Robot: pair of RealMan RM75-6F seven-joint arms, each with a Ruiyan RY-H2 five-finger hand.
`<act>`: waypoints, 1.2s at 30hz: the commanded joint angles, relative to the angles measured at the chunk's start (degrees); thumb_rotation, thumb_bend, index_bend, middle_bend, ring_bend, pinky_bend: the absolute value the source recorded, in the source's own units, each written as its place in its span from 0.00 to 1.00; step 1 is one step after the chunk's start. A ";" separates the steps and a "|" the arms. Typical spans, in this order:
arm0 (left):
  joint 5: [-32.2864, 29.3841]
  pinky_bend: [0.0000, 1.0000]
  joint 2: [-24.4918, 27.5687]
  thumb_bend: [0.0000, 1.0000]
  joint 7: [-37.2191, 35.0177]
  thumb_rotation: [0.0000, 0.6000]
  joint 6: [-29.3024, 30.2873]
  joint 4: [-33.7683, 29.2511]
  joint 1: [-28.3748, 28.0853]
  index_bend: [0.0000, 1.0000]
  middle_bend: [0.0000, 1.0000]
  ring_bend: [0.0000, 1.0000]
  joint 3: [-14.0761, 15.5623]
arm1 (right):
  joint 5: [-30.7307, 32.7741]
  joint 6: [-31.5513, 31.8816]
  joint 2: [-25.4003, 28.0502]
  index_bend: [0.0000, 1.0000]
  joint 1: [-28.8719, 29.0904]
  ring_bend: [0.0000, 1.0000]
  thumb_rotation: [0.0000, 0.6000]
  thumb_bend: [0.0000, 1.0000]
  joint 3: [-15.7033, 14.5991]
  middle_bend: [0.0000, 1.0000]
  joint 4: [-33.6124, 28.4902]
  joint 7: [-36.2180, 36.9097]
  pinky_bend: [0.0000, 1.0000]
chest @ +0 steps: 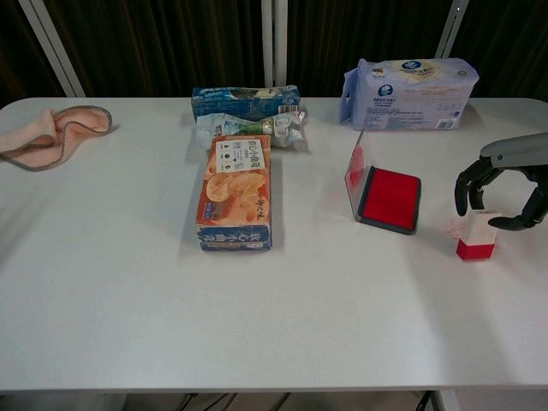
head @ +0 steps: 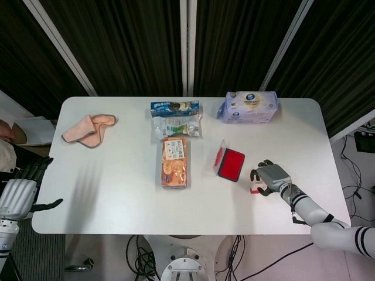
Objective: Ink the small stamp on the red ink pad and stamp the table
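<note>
The right hand [chest: 505,190] arches over the small stamp [chest: 475,236], its fingers curled down around the white top and still holding it, though the head view hides the contact. The stamp stands tilted on its red base on the white surface [chest: 274,317], at about 3 o'clock from the red ink pad [chest: 390,199] and just beside it. The pad lies open, its clear lid [chest: 354,175] tipped up on the side away from the stamp, so the inked face is free to reach from the right. A faint reddish smear on the surface beside the stamp's base hints at a print, though that is not certain. The left hand [head: 17,193] hangs off the surface edge at 8 o'clock, fingers apart and empty. To do this step well, the fingers should probably keep an even grip on the stamp's white upper body, well above the red base, and lift it straight up before crossing toward 9 o'clock to the pad. A lopsided pinch would likely tip so small a block, and a tilted stamp would ink unevenly.
</note>
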 commanded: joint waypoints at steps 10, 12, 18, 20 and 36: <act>-0.04 0.18 -0.03 0.01 -0.15 0.80 0.01 0.12 0.05 0.03 0.06 0.08 0.03 | -0.56 0.53 0.28 0.35 -0.31 0.09 1.00 0.35 0.09 0.38 -0.87 -0.50 0.00; -0.07 0.18 -0.09 0.01 -0.16 0.80 0.03 0.20 0.08 0.03 0.06 0.08 0.03 | -0.58 0.79 0.38 0.35 -0.42 0.09 1.00 0.35 0.15 0.38 -0.99 -0.56 0.00; -0.03 0.18 -0.04 0.01 -0.24 0.80 0.27 0.26 0.20 0.03 0.06 0.08 0.04 | -2.76 3.35 2.59 0.33 -1.98 0.09 1.00 0.34 1.20 0.37 -3.31 0.95 0.00; -0.01 0.18 -0.02 0.01 -0.27 0.80 0.33 0.24 0.23 0.03 0.06 0.08 0.04 | -4.99 5.34 4.42 0.30 -3.34 0.07 1.00 0.33 1.53 0.35 -5.05 1.90 0.00; 0.43 0.18 0.18 0.02 1.90 0.80 1.38 -0.91 -0.05 0.03 0.06 0.08 -0.73 | -24.06 56.98 -4.85 0.00 -34.16 0.00 1.00 0.15 4.71 0.00 10.94 3.99 0.00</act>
